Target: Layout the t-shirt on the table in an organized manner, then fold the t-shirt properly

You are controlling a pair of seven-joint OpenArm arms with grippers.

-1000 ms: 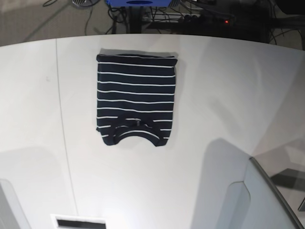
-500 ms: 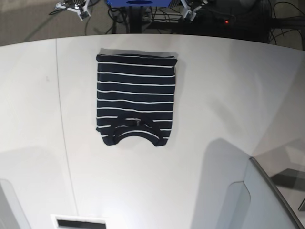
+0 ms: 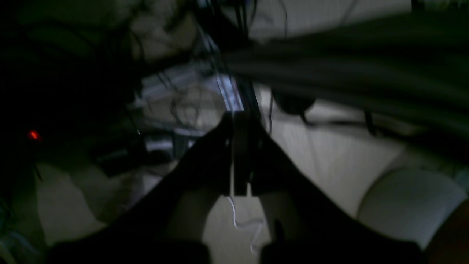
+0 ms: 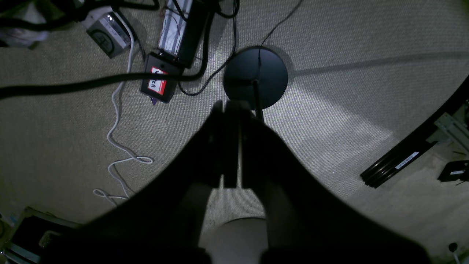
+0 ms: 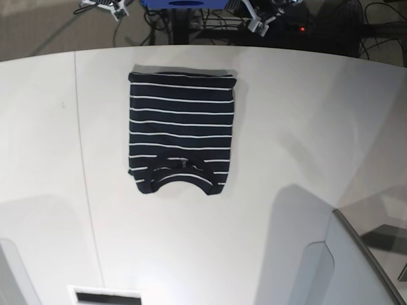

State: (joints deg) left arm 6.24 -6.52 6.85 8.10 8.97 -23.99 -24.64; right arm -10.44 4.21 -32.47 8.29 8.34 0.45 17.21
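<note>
The t-shirt (image 5: 181,130) lies folded into a neat dark rectangle with thin white stripes on the white table (image 5: 305,127), its neckline toward the near side. Both arms hang beyond the table's far edge, away from the shirt. My left gripper (image 3: 235,121) is shut with nothing in it, over a dim floor full of cables; it shows small at the top right of the base view (image 5: 262,20). Shut and empty as well, my right gripper (image 4: 230,107) hangs over carpet and appears at the top left of the base view (image 5: 108,7).
A thin seam (image 5: 82,146) runs down the table's left part. Below the right gripper are a round black stand base (image 4: 255,77), a power adapter (image 4: 158,81) and loose cables (image 4: 117,146). A grey panel (image 5: 356,260) stands at the near right corner.
Beyond the far table edge both gripper tips have come into the base view and drifted slightly. The folded t-shirt has not moved.
</note>
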